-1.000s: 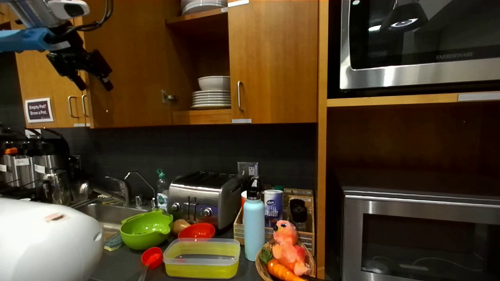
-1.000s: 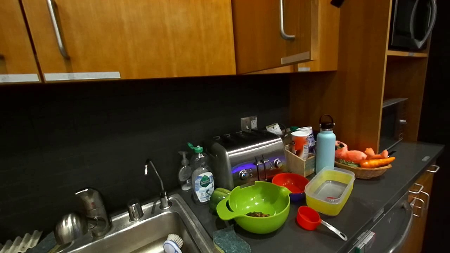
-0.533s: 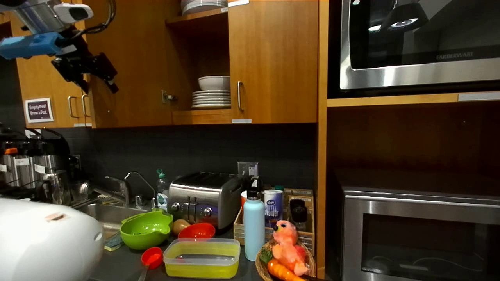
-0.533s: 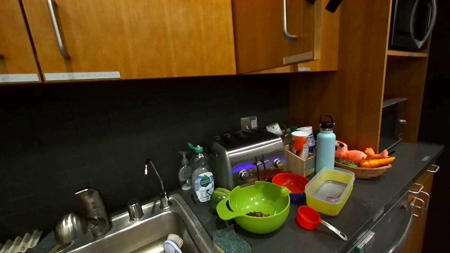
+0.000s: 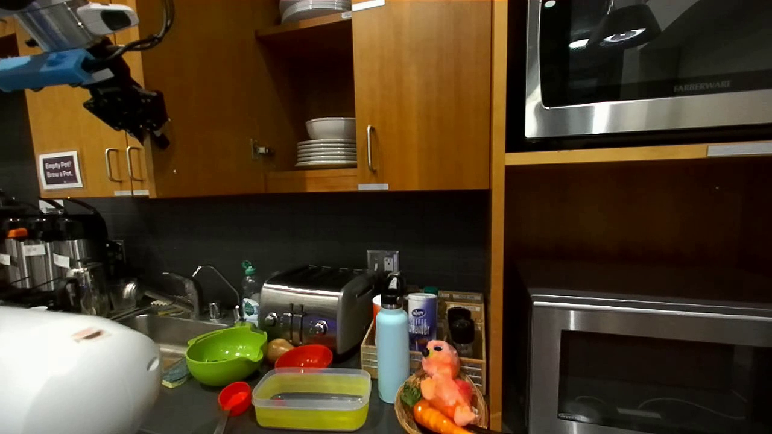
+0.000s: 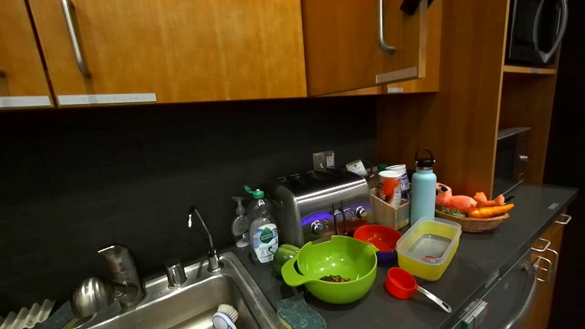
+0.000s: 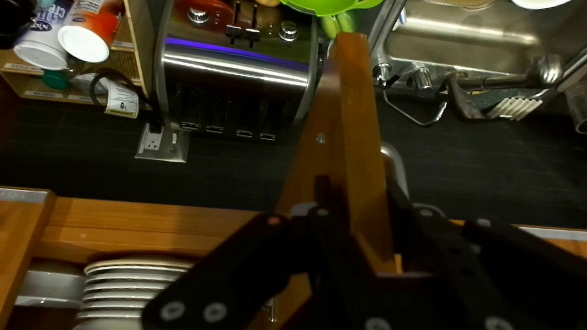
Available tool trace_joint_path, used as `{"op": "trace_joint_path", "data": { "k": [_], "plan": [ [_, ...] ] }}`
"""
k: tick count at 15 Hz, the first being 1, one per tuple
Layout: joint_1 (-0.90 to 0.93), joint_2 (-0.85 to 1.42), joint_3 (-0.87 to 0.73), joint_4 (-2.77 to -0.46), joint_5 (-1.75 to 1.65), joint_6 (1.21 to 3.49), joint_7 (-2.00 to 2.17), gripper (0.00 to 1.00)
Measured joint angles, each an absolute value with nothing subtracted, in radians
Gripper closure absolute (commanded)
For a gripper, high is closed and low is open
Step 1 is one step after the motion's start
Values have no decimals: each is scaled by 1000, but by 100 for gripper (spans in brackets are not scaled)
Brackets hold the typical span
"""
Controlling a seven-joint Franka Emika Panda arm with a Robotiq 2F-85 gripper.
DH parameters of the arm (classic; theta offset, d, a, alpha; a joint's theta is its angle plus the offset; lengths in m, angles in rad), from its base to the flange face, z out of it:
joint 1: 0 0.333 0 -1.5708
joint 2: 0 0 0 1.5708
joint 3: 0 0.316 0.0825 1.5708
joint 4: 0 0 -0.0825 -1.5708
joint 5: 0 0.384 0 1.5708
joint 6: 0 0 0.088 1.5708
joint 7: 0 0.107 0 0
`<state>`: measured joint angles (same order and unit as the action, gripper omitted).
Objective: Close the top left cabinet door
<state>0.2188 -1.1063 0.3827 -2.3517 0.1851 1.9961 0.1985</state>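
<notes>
The top left cabinet door (image 5: 205, 108) is swung outward on its hinge, baring shelves of plates. Its outer face and silver bar handle (image 6: 383, 25) appear in an exterior view. In the wrist view the door's free edge (image 7: 360, 101) runs between the two black fingers of my gripper (image 7: 359, 195). One finger lies against the inner face, and the other is on the outer side by the handle. My gripper (image 5: 151, 135) looks closed onto that edge. Only the dark tips of the gripper (image 6: 415, 4) enter at the top of an exterior view.
Beside the opening is the matching wooden door (image 5: 422, 96), closed. White plates (image 5: 325, 154) fill the shelf. Below stand a toaster (image 5: 313, 307), a green bowl (image 5: 226, 355), a blue bottle (image 5: 392, 355) and a sink (image 6: 201, 301). A microwave (image 5: 651, 66) is at the right.
My gripper's fingers have come together around the door's edge, having moved right and down first. The door's free edge has shifted slightly to the right in both exterior views.
</notes>
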Motion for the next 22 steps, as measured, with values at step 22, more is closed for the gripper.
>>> {"op": "trace_joint_path", "data": {
  "k": [22],
  "plan": [
    [223,-1150,217,-2401,128,1962,48,94]
  ]
}}
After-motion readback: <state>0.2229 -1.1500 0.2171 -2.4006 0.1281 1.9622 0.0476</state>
